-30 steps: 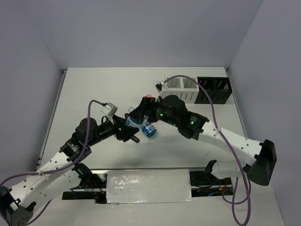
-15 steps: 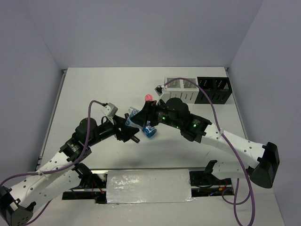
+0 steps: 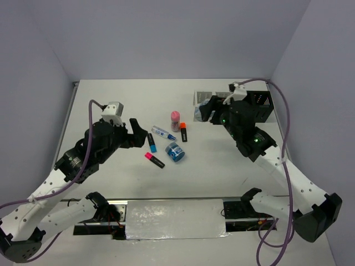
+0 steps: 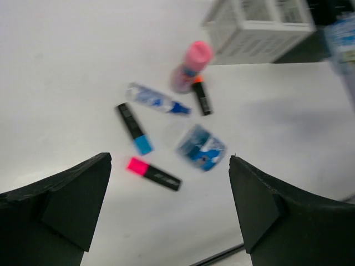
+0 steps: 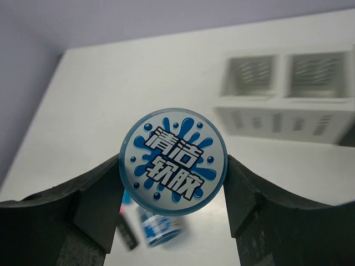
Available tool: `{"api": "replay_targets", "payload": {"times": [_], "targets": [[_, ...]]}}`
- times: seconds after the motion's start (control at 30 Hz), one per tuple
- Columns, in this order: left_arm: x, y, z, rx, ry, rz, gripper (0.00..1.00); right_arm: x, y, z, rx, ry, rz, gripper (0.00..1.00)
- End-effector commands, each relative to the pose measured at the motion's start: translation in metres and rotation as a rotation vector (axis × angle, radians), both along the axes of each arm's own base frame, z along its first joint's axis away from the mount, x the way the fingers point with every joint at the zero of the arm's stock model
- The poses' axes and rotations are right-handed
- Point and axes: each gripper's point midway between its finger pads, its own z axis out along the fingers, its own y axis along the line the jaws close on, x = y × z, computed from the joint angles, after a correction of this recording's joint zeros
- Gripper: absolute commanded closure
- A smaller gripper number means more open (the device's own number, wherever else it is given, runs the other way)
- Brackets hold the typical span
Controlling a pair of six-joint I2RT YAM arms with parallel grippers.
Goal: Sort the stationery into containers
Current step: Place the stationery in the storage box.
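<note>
While my right hand (image 5: pixel 173 166) grips one round blue tub of cleaning gel across its edge, both fingers tight against it, the tub's printed face is turned to the wrist camera. From above, that hand sits high off the surface (image 3: pixel 111 105) right by the two white containers (image 5: pixel 252 75). I can't tell whether the tub is directly over one. The two black containers (image 3: pixel 262 104) stand just beyond them in the same row.

The other stationery lies loose mid-surface. The second blue tub (image 3: pixel 176 152) rests on its side. Behind it stands the pink-capped bottle (image 3: pixel 175 120), with the orange-capped highlighter (image 3: pixel 183 132) just beside it and the white-blue pen (image 3: pixel 163 133) near its left. The blue-capped highlighter (image 3: pixel 151 143) and pink-capped highlighter (image 3: pixel 155 159) lie closer to my left hand (image 4: pixel 169 160), which hangs above them, spread wide, holding nothing.
</note>
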Motion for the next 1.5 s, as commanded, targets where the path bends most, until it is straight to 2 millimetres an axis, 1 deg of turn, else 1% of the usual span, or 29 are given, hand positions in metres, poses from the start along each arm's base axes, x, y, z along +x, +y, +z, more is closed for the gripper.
{"api": "replay_targets", "payload": {"times": [0.0, 0.07, 0.1, 0.13, 0.17, 0.2, 0.23, 0.27, 0.3, 0.33, 0.37, 0.4, 0.43, 0.47, 0.5, 0.53, 0.57, 0.6, 0.63, 0.67, 0.8, 0.87, 0.9, 1.03, 1.17, 1.2, 1.23, 1.33, 1.47], "targets": [[-0.009, 0.071, -0.045, 0.271, 0.200, 0.298, 0.01, 0.019, -0.097, 0.039, -0.175, -0.125, -0.369, 1.00], [-0.014, 0.089, -0.053, 0.373, 0.231, 0.346, 0.01, 0.028, -0.136, 0.029, -0.243, -0.097, -0.522, 1.00], [-0.015, 0.093, -0.057, 0.401, 0.237, 0.360, 0.01, 0.032, -0.155, 0.025, -0.269, -0.084, -0.583, 1.00], [-0.015, 0.097, -0.060, 0.407, 0.238, 0.382, 0.01, 0.038, -0.185, 0.019, -0.287, -0.061, -0.670, 1.00], [-0.015, 0.099, -0.064, 0.414, 0.240, 0.388, 0.01, 0.048, -0.197, 0.013, -0.295, -0.048, -0.710, 1.00], [-0.013, 0.093, -0.061, 0.380, 0.220, 0.368, 0.01, 0.055, -0.205, 0.008, -0.273, -0.033, -0.719, 1.00], [-0.013, 0.089, -0.061, 0.376, 0.208, 0.338, 0.01, 0.061, -0.231, 0.013, -0.249, -0.030, -0.774, 1.00], [-0.014, 0.084, -0.064, 0.361, 0.210, 0.307, 0.01, 0.072, -0.238, 0.003, -0.241, -0.002, -0.775, 1.00], [-0.014, 0.084, -0.059, 0.339, 0.186, 0.307, 0.01, 0.079, -0.244, 0.003, -0.218, 0.000, -0.778, 1.00], [-0.014, 0.084, -0.059, 0.339, 0.184, 0.306, 0.01, 0.087, -0.248, 0.012, -0.204, -0.016, -0.775, 1.00], [-0.014, 0.084, -0.059, 0.335, 0.182, 0.304, 0.01, 0.100, -0.250, 0.006, -0.220, -0.006, -0.778, 1.00], [-0.015, 0.082, -0.059, 0.330, 0.183, 0.291, 0.01, 0.106, -0.253, 0.006, -0.246, 0.000, -0.786, 1.00], [-0.014, 0.080, -0.060, 0.331, 0.182, 0.278, 0.01, 0.115, -0.257, 0.019, -0.252, -0.017, -0.807, 1.00], [-0.014, 0.078, -0.060, 0.330, 0.184, 0.265, 0.01, 0.127, -0.259, 0.001, -0.285, 0.039, -0.813, 1.00], [-0.014, 0.076, -0.062, 0.332, 0.190, 0.256, 0.01, 0.132, -0.262, 0.002, -0.294, 0.049, -0.831, 1.00], [-0.015, 0.075, -0.063, 0.338, 0.195, 0.250, 0.01, 0.138, -0.265, 0.008, -0.292, 0.044, -0.847, 1.00], [-0.014, 0.074, -0.065, 0.342, 0.199, 0.244, 0.01, 0.145, -0.267, 0.001, -0.305, 0.053, -0.860, 1.00], [-0.014, 0.073, -0.065, 0.343, 0.202, 0.237, 0.01, 0.148, -0.269, 0.000, -0.310, 0.049, -0.873, 1.00], [-0.014, 0.071, -0.066, 0.345, 0.204, 0.228, 0.01, 0.148, -0.285, 0.000, -0.311, 0.048, -0.911, 1.00], [-0.014, 0.070, -0.067, 0.344, 0.205, 0.222, 0.01, 0.154, -0.289, -0.005, -0.313, 0.053, -0.918, 1.00], [-0.015, 0.066, -0.065, 0.330, 0.195, 0.194, 0.01, 0.164, -0.301, -0.011, -0.319, 0.049, -0.942, 1.00], [-0.016, 0.065, -0.064, 0.322, 0.191, 0.185, 0.01, 0.171, -0.301, -0.012, -0.303, 0.035, -0.915, 1.00], [-0.016, 0.064, -0.064, 0.320, 0.188, 0.179, 0.01, 0.170, -0.308, -0.013, -0.300, 0.037, -0.925, 1.00], [-0.017, 0.060, -0.064, 0.316, 0.187, 0.157, 0.01, 0.178, -0.315, -0.017, -0.271, 0.012, -0.885, 1.00], [-0.018, 0.060, -0.064, 0.312, 0.186, 0.153, 0.01, 0.188, -0.319, -0.023, -0.317, -0.005, -0.857, 1.00], [-0.018, 0.060, -0.064, 0.311, 0.185, 0.151, 0.01, 0.190, -0.321, -0.020, -0.324, -0.009, -0.863, 1.00], [-0.018, 0.059, -0.063, 0.309, 0.181, 0.147, 0.01, 0.193, -0.324, -0.029, -0.335, 0.015, -0.867, 1.00], [-0.019, 0.059, -0.062, 0.303, 0.174, 0.143, 0.01, 0.198, -0.332, -0.039, -0.348, 0.039, -0.876, 1.00], [-0.019, 0.057, -0.061, 0.296, 0.170, 0.132, 0.01, 0.205, -0.331, -0.049, -0.344, 0.038, -0.834, 1.00]]}}
